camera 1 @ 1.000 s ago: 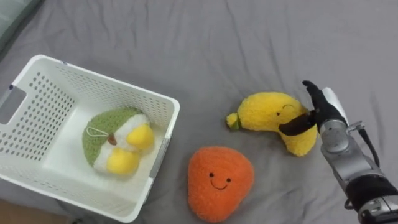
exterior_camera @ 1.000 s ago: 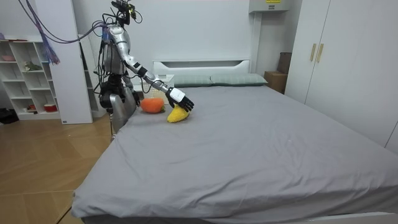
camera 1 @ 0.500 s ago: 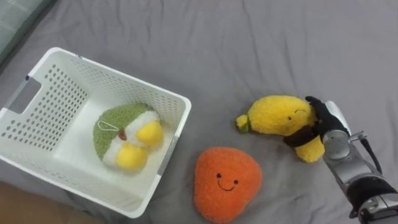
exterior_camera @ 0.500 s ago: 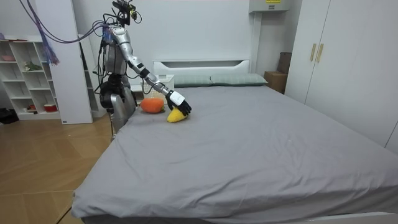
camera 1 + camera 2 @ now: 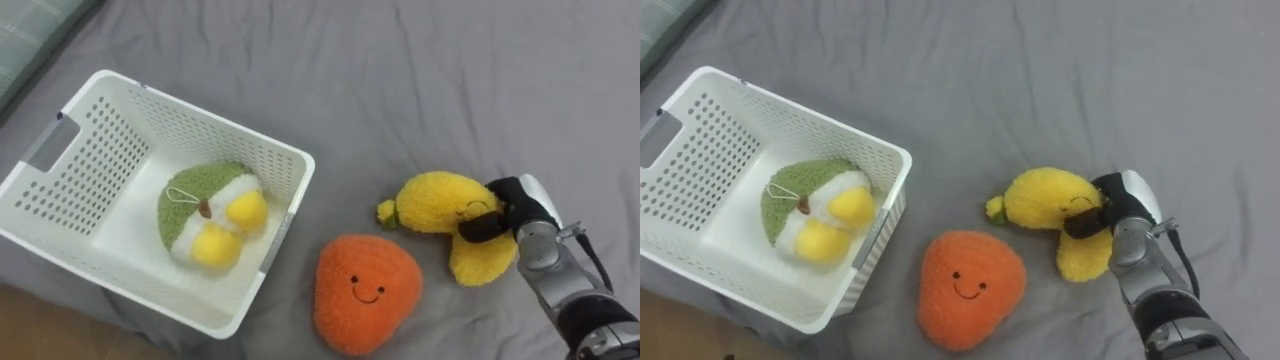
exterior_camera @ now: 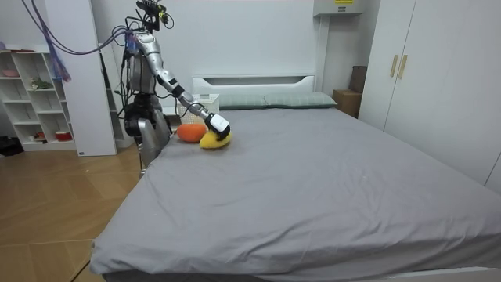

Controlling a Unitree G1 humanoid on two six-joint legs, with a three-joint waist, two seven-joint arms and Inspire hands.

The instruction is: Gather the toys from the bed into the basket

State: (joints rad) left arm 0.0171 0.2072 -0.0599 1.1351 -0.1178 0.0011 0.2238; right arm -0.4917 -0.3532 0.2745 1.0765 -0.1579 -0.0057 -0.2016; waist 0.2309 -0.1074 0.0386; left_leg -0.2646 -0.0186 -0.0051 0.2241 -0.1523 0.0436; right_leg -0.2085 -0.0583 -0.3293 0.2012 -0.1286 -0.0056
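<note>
the robot stands at the side of the grey bed [image 5: 420, 80], its right hand [image 5: 512, 203] reaching out with fingers curled round the fuzzy yellow banana toy [image 5: 440, 203] lying on the sheet. just beside the banana sits a smiling orange plush toy [image 5: 365, 290]. to the left, a white perforated plastic basket [image 5: 90, 160] holds a green, white and yellow plush toy [image 5: 205, 215].
</note>
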